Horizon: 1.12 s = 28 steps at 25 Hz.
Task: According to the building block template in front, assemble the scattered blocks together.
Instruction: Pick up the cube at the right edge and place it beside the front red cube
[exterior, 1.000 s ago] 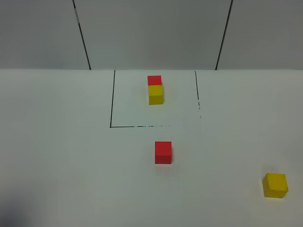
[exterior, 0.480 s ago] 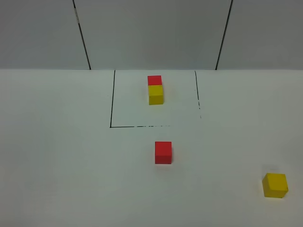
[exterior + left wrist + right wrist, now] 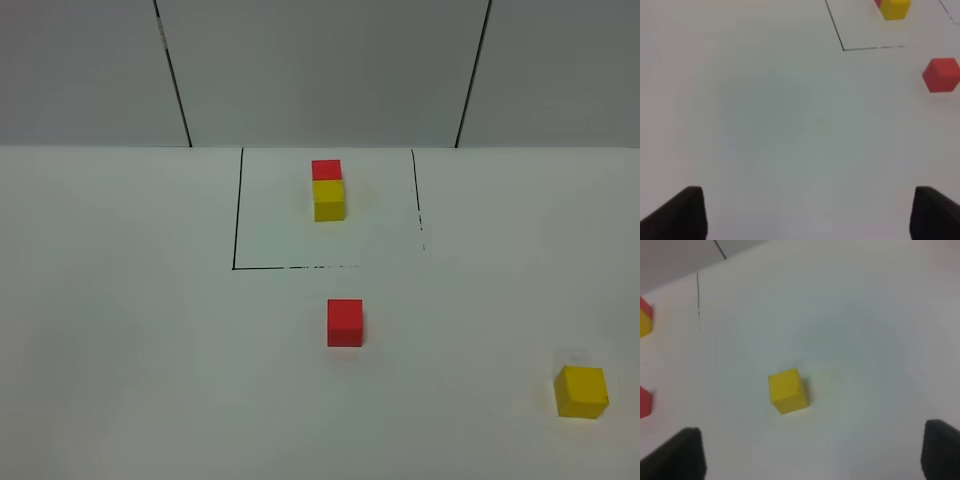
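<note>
White table [image 3: 130, 350] holds the yellow cube [image 3: 787, 391] just ahead of the wide-spread right claw [image 3: 807, 454]

Plain white bench [image 3: 120, 340], no pattern. On it the template [image 3: 328, 188]: one red cube, one yellow, boxed by thin black lines [image 3: 236, 215], the near line broken and patchy. There's the red block [image 3: 345, 322], solid colour. And the yellow block [image 3: 581, 391], solid too. Grey wall [image 3: 320, 70] with two dark seams. Both left tool [image 3: 807, 215] and right tool [image 3: 812, 455] show black.
</note>
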Motion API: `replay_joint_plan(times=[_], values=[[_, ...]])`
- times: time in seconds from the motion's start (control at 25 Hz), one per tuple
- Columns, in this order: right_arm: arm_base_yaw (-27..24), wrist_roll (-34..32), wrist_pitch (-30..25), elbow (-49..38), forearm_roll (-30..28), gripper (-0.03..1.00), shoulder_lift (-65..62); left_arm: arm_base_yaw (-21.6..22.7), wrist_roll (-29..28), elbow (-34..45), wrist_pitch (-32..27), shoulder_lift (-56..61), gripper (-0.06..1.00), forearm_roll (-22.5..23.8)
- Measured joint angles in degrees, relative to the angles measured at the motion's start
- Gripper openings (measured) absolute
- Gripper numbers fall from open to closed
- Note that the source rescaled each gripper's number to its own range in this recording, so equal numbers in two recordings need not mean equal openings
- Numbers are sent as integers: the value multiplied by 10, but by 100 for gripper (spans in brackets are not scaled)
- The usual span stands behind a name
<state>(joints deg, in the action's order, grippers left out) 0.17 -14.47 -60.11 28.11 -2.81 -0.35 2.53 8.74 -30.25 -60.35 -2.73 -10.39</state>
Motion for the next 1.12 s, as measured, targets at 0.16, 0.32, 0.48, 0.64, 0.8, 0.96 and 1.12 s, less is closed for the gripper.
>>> replay_joint_plan(times=[0.16, 0.32, 0.48, 0.64, 0.8, 0.96, 1.12], values=[[0, 0, 0, 0, 0, 73, 0, 0, 1, 9, -11, 0, 63, -4], [0, 0, 0, 0, 0, 73, 0, 0, 1, 9, -14, 0, 59, -4], [0, 0, 0, 0, 0, 73, 0, 0, -1, 9, -14, 0, 58, -5], [0, 0, 0, 0, 0, 73, 0, 0, -2, 9, -14, 9, 58, -6], [0, 0, 0, 0, 0, 73, 0, 0, -2, 10, -14, 30, 58, -8], [0, 0, 0, 0, 0, 73, 0, 0, -2, 10, -14, 31, 58, -8], [0, 0, 0, 0, 0, 73, 0, 0, -2, 10, -14, 32, 58, -8]])
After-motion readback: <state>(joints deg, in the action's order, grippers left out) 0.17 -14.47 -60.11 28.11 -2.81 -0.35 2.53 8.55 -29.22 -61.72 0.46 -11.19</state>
